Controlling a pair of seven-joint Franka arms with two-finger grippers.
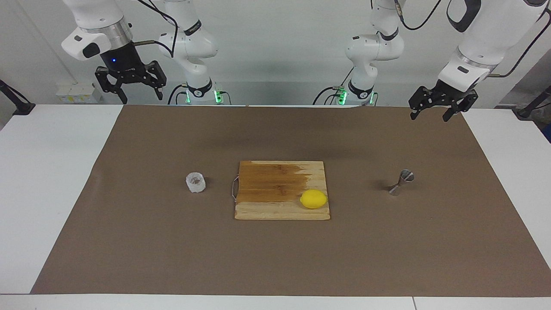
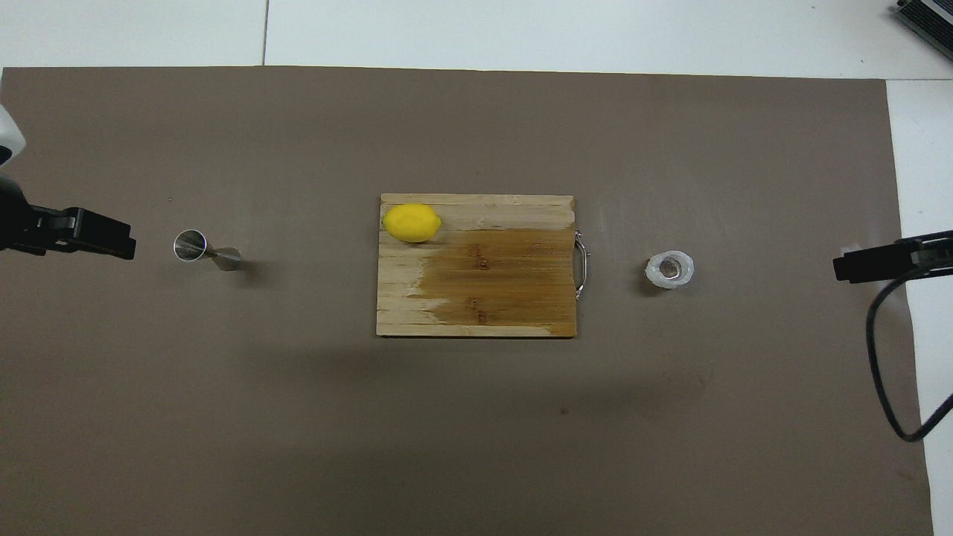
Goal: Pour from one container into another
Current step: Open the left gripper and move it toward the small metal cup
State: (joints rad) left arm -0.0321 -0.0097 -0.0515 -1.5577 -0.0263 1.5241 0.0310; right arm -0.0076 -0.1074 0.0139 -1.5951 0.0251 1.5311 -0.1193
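Note:
The whitish crinkled cup (image 1: 196,182) stands upright on the brown mat toward the right arm's end of the table; it also shows in the overhead view (image 2: 670,269). The steel hourglass jigger (image 1: 400,182) stands on the mat toward the left arm's end and shows in the overhead view (image 2: 203,249) too. My right gripper (image 1: 142,94) hangs open and empty, high over the mat's right side, well apart from the cup. My left gripper (image 1: 431,115) hangs open and empty, high over the mat's left side, apart from the jigger. Their tips show in the overhead view, left (image 2: 104,237) and right (image 2: 860,265).
A wooden cutting board (image 1: 267,181) with a wire handle lies between the cup and the jigger, partly darkened; it shows in the overhead view (image 2: 491,286). A yellow lemon (image 1: 313,199) sits on the board's corner toward the jigger. The brown mat (image 1: 129,241) covers most of the white table.

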